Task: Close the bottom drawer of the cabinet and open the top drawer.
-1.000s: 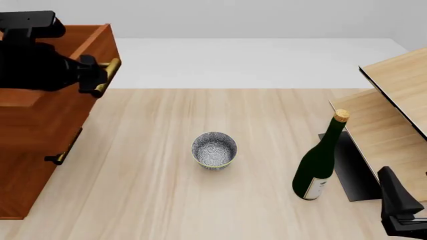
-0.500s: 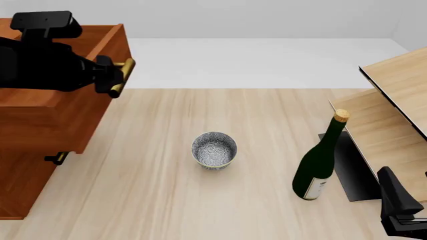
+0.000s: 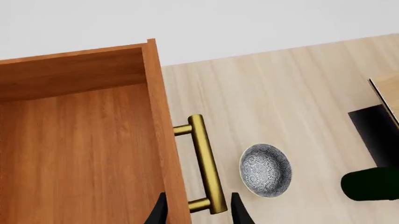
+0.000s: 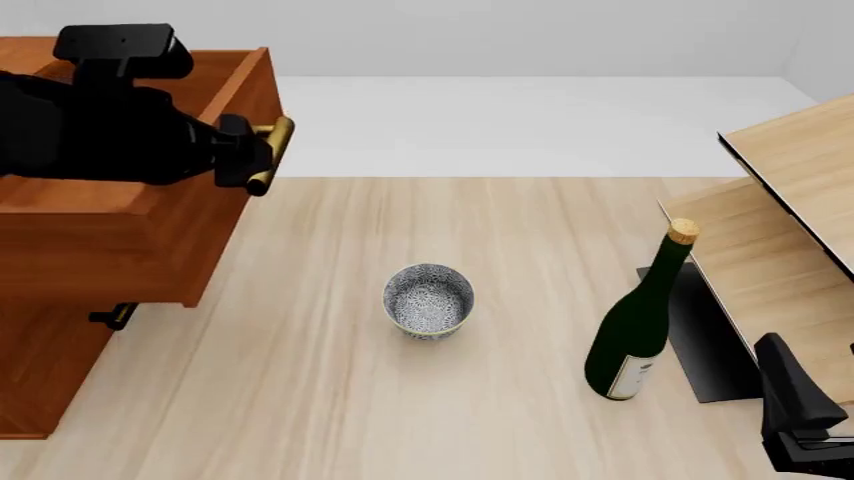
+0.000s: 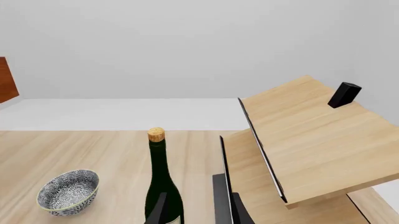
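Observation:
The reddish-brown cabinet stands at the table's left edge. Its top drawer is pulled well out; the left wrist view shows its bare wooden inside. My left gripper is shut on the top drawer's brass bar handle, with a fingertip on either side of it. Below the drawer one more brass handle shows against the cabinet front. The bottom drawer is partly hidden under the open one. My right gripper is open and empty at the front right, in the right wrist view too.
A speckled bowl sits mid-table. A dark green corked bottle stands upright right of it, close to my right gripper. A pale wood shelf unit fills the right edge, with a small black block on its top board.
The top drawer has slid further out of the cabinet toward the right, with my left gripper on its handle moving along with it. The right arm has not moved.

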Controlling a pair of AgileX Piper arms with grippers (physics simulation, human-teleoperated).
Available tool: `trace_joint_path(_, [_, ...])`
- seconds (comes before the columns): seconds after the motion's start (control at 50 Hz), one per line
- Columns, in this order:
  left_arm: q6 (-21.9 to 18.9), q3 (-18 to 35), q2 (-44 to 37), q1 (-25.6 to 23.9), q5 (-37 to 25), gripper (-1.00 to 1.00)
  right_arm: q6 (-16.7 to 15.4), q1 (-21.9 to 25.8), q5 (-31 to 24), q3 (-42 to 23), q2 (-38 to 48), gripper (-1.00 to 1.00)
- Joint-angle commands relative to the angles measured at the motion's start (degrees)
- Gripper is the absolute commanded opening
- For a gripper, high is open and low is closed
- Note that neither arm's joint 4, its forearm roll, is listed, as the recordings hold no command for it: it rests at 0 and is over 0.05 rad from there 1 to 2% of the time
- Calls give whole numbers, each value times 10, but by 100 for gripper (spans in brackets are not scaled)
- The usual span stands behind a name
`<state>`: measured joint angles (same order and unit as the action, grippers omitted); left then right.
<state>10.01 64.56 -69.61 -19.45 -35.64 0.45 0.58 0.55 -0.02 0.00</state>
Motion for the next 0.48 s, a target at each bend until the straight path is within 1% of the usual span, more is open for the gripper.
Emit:
trace_joint_path(0.02, [-22, -2, 3, -35, 0, 100, -1, 2, 1, 0, 0, 100])
trace_joint_path(0.34, [-11, 10, 8, -54, -4, 100, -1, 1, 1, 0, 0, 100])
trace_joint_path(0.42, [-8, 19, 19, -53, -11, 100, -2, 2, 2, 0, 0, 100])
trace_joint_path(0.48, [-4, 35, 44, -46, -25, 100, -4, 3, 2, 0, 0, 100])
